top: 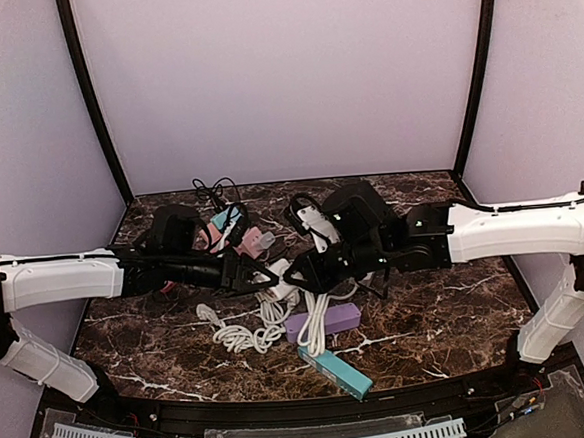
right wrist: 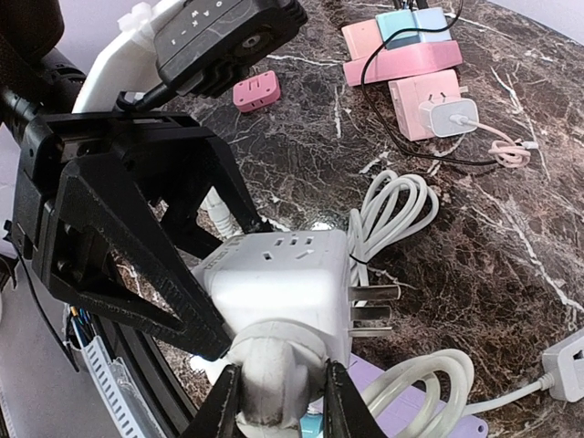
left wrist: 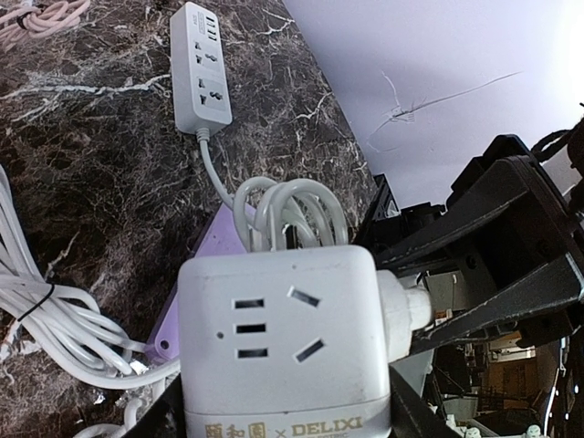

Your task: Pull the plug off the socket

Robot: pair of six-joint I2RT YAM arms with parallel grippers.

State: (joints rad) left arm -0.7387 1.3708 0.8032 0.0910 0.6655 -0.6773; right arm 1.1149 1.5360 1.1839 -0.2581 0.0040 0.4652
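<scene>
The socket is a white cube (left wrist: 283,338) held above the table, with my left gripper (left wrist: 283,412) shut on its two sides. A white round plug (right wrist: 274,370) sits pushed into the cube's side face. My right gripper (right wrist: 278,401) is shut on that plug, one black finger on each side. In the top view the left gripper (top: 264,278) and the right gripper (top: 298,275) meet nose to nose at the cube (top: 280,274) over the table's middle. Bare metal prongs (right wrist: 374,306) stick out of another face of the cube.
A white power strip (left wrist: 201,68) lies flat with its looped cord (left wrist: 287,205). A purple strip (top: 322,322) and a teal strip (top: 335,371) lie near the front edge, beside a white cable bundle (top: 242,333). Pink adapters (right wrist: 401,64) and black wires crowd the back.
</scene>
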